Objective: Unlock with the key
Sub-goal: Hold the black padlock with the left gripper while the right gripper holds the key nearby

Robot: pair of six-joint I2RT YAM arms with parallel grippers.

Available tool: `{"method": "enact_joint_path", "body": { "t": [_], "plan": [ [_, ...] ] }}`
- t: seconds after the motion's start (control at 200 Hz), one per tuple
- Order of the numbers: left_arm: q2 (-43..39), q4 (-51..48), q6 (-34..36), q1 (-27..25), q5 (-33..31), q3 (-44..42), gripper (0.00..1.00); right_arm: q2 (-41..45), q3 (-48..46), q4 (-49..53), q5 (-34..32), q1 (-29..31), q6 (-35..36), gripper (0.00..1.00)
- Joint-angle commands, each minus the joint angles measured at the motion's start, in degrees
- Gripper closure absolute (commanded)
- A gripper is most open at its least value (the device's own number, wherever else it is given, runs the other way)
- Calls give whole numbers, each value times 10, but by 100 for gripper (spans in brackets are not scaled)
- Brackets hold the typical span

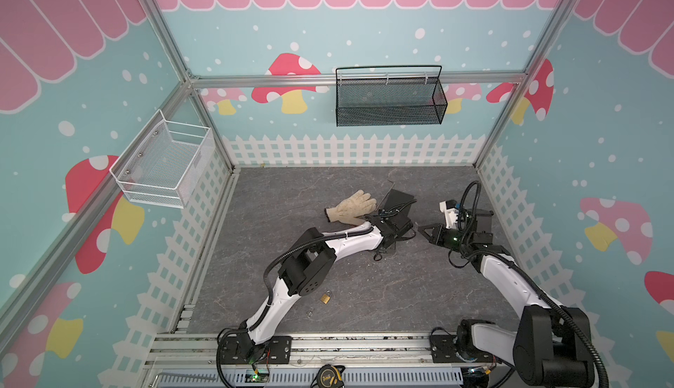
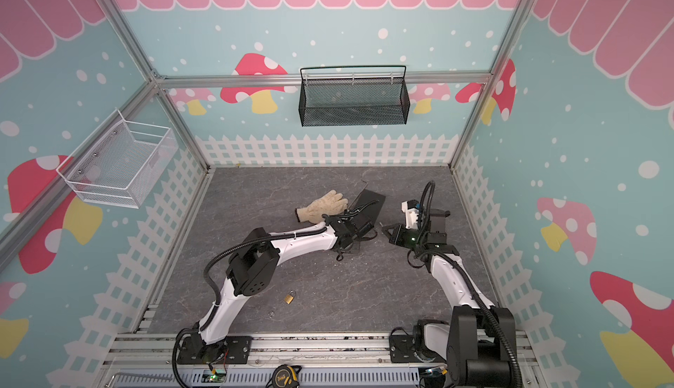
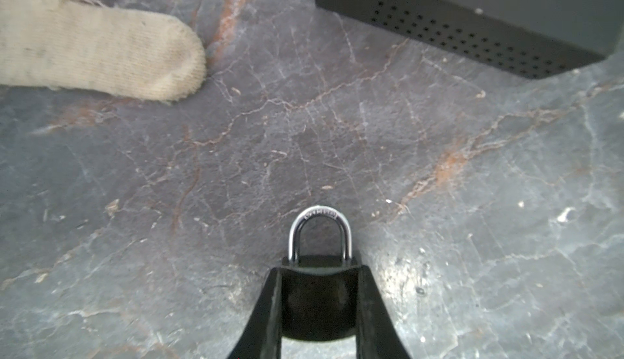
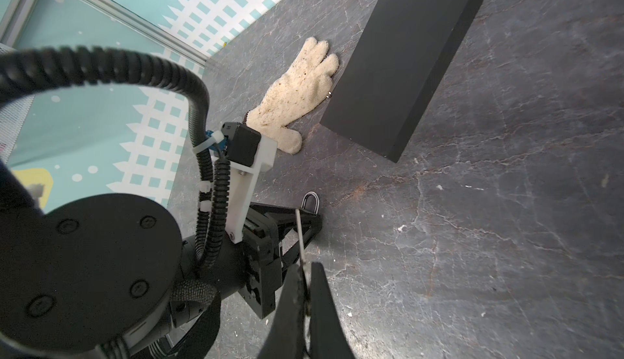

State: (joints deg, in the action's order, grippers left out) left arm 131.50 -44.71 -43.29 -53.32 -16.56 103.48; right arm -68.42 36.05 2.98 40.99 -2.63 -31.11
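Note:
A black padlock [image 3: 319,293] with a silver shackle [image 3: 319,214] sits between the fingers of my left gripper [image 3: 320,269], which is shut on its body. In the right wrist view the same shackle [image 4: 310,200] sticks out past the left gripper's tips. My right gripper [image 4: 305,266] is shut on a thin metal key [image 4: 299,234], whose blade points at the left gripper. In both top views the left gripper [image 1: 408,233] [image 2: 372,234] and the right gripper [image 1: 419,228] [image 2: 383,228] meet tip to tip at mid-table, the left one just above the surface and the right one higher up.
A cream knitted glove [image 1: 352,205] and a flat black box [image 1: 397,200] lie just behind the grippers. A brass padlock [image 1: 325,297] lies near the left arm's elbow. A black wire basket [image 1: 390,98] and a white one [image 1: 164,165] hang on the walls.

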Motion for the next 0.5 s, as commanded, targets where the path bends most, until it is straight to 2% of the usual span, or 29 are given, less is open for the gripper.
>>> {"method": "enact_joint_path", "body": {
  "t": [0.0,0.2,0.495],
  "plan": [
    [-6,-14,-8,7,-3,-26,100,16,-2,3,4,-3,-2,100],
    [-83,30,-41,13,8,-76,100,22,5,26,2,-1,7,100],
    [-232,158,-137,29,57,-237,100,15,42,87,-32,32,34,100]
  ]
}}
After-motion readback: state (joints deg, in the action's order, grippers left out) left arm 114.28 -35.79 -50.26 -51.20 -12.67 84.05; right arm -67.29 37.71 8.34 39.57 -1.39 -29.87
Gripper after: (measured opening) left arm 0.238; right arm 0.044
